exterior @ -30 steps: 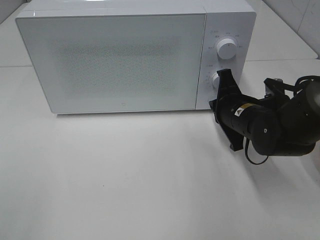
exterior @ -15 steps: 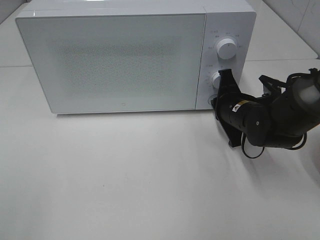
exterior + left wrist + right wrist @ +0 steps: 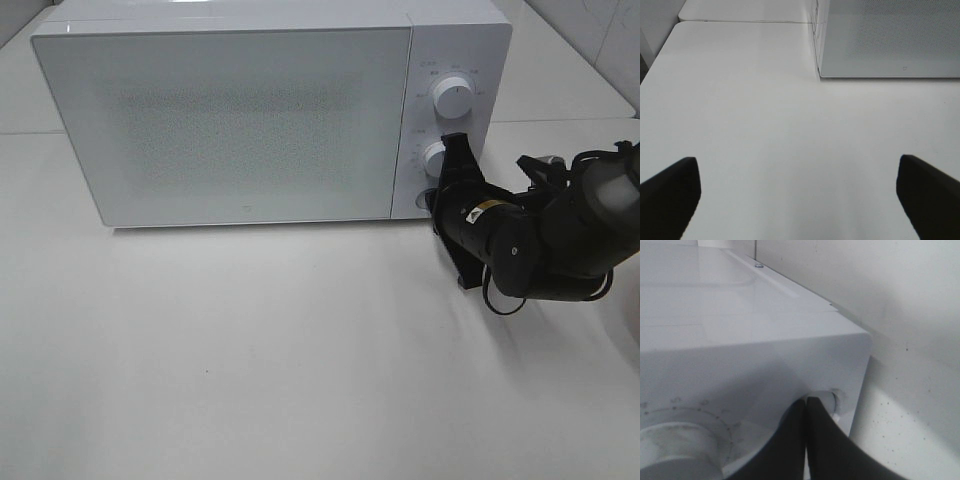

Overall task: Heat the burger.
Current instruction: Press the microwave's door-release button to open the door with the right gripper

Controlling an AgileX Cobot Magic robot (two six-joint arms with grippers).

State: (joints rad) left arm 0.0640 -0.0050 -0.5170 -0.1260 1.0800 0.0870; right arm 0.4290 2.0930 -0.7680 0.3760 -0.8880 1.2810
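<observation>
I cannot see the burger in any view. The microwave point(image 3: 230, 120) stands at the far side of the table point(image 3: 250, 350) with its door point(image 3: 240, 125) closed. The door panel is frosted, so I cannot tell whether the burger is already inside or somewhere out of view.

My right hand point(image 3: 807, 407) has its fingers pressed together and holds nothing. Its tips are at the bottom right corner of the control panel, below the upper knob point(image 3: 453, 97) and the lower knob point(image 3: 434, 158). They are just beside a small round button point(image 3: 834, 399). I cannot tell whether they touch it. I take that button for the door release, so I judge this step to be getting the door open, and heating has not begun.

My left hand point(image 3: 800, 195) hangs spread wide and empty over bare table, to the near left of the microwave.

The button looks small and probably sprung. It wants a square push on its middle with closed tips, or they may slide off its edge. The microwave seems heavy enough not to shift under that push.

I expect the burger to be light, soft and stacked, so it will crush easily and its layers may slide apart. I would take it across the sides of the bun with a wide, gentle hold and keep it level. If it sits on a plate, I would grip the rim of the plate instead.
</observation>
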